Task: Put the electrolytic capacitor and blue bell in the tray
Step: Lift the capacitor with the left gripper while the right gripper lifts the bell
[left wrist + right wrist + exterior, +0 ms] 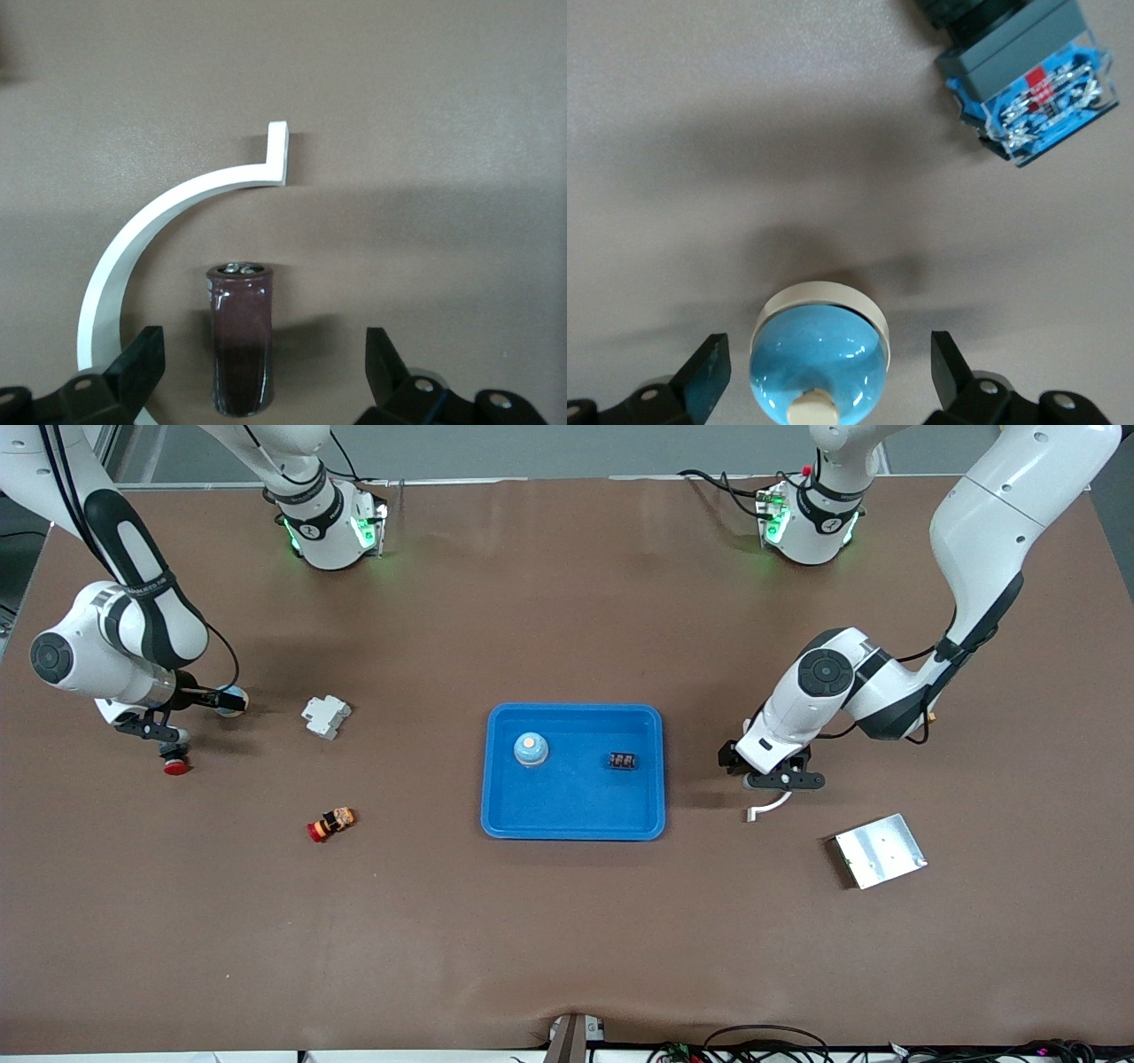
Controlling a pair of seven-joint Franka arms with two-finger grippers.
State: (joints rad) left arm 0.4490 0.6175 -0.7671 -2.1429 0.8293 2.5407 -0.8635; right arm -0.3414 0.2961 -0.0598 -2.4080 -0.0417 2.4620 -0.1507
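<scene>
The blue tray (576, 825) lies mid-table and holds one blue bell (530, 749). A second blue bell (234, 701) (818, 363), with a white base and cream knob, sits on the table toward the right arm's end. My right gripper (221, 701) (828, 347) is open around it, a finger on each side, not touching. The electrolytic capacitor (239, 350), a dark maroon cylinder, lies on the table between the open fingers of my left gripper (769, 775) (263, 345). In the front view the capacitor is hidden under that gripper.
A small black display part (624, 762) lies in the tray. A white curved piece (766, 808) (159, 230) lies beside the capacitor. A silver plate (880, 850), a red push-button (177, 766) (1032, 88), a white block (325, 716) and a red-and-orange part (331, 824) lie on the table.
</scene>
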